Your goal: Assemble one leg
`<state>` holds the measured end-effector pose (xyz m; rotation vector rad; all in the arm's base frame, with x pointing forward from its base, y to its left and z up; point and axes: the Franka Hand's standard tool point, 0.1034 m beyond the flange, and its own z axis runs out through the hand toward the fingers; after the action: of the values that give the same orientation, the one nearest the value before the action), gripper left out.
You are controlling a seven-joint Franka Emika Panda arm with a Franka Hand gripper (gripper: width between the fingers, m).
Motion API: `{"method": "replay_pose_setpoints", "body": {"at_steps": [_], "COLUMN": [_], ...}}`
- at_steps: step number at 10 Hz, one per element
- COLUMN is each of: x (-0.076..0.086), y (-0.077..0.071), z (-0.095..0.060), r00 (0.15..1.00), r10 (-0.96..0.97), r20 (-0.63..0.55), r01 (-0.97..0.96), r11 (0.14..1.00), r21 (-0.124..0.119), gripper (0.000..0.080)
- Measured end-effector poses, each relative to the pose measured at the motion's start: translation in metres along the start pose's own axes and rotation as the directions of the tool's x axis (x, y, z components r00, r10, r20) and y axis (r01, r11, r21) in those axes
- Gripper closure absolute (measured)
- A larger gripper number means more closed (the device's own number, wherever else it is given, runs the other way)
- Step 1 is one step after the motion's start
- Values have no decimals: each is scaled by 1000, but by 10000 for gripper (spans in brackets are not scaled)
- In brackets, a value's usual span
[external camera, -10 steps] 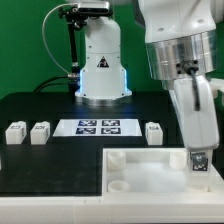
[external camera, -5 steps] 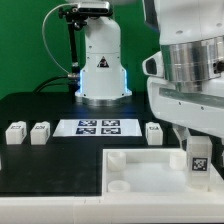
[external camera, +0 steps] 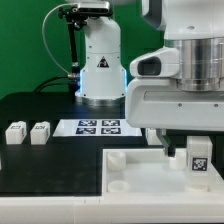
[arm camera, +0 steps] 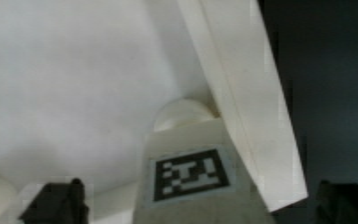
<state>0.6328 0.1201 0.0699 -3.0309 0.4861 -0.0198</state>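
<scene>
A leg, a small white block with a black-and-white tag, stands upright in the corner socket of the large white panel at the exterior view's right. My gripper is open just above it, and the wrist view shows the leg between the two dark fingertips with a gap on each side. Two more legs lie on the black table at the exterior view's left.
The marker board lies in the middle of the table, behind the panel. The arm's white base stands at the back. The bulky hand hides the table area behind the panel's right part.
The hand has swung and now fills the exterior view's right, covering the top of the leg that lay beside the marker board. The leg in the corner socket has stayed in place.
</scene>
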Motion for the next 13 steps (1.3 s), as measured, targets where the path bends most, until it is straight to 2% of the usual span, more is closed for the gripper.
{"method": "replay_pose_setpoints", "body": {"at_steps": [1,2,3,4,5,7,8,10,11,13], "x": [0,0,-1,-1,-2,0,0,1,2,2], "y": [-1,0,-1,-2,-1,-3,-5,-9,-9,-9], "z": [0,0,0,1,1,-1,-1,0,0,1], "r00": [998,998,988,973,939,810,648,329,279,308], "r10": [66,65,156,230,343,586,761,942,957,949], "r20": [3,3,6,8,12,29,41,62,73,72], "r01": [-66,-65,-156,-230,-343,-586,-762,-944,-960,-951], "r11": [998,998,988,973,939,810,647,327,277,306], "r21": [6,6,9,9,10,18,22,37,38,40], "gripper": [150,244,427,427,508,508,508,508,508,508]}}
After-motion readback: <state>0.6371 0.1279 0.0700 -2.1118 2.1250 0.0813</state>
